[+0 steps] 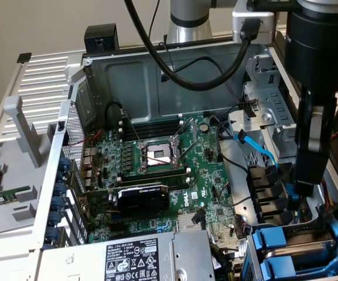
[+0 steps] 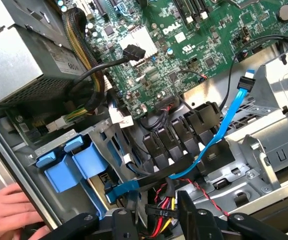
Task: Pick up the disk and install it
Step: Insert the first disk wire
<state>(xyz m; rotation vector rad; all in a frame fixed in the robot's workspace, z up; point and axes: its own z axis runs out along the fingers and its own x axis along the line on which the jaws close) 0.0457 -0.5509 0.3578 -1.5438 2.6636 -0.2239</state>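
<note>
The open computer case (image 1: 98,76) shows its green motherboard (image 1: 157,158) (image 2: 183,45) with a bare processor socket (image 1: 157,155) at the middle and a black graphics card (image 1: 142,196) just below it. The grey power supply box (image 1: 127,257) (image 2: 19,55) lies along the motherboard's near edge.

The disk (image 1: 274,241) (image 2: 64,172), in its bright blue carrier, sits in the drive bay off the motherboard's corner, on the exterior view's right, just beside the power supply box. Whether it is pushed fully home I cannot tell.

The gripper (image 1: 305,188) (image 2: 151,207) hangs on the exterior view's right of the motherboard, above the black connectors (image 1: 265,187) (image 2: 183,135) and near the disk's carrier but apart from it. Its fingers (image 2: 188,215) stand spread with nothing between them; red, yellow and black wires show beyond the gap.

A blue SATA cable (image 1: 262,152) (image 2: 218,135) runs from the metal cage beside the motherboard down toward the disk's bay. A person's hand (image 2: 9,212) rests at the case edge, on the far side of the blue carrier from the motherboard.
</note>
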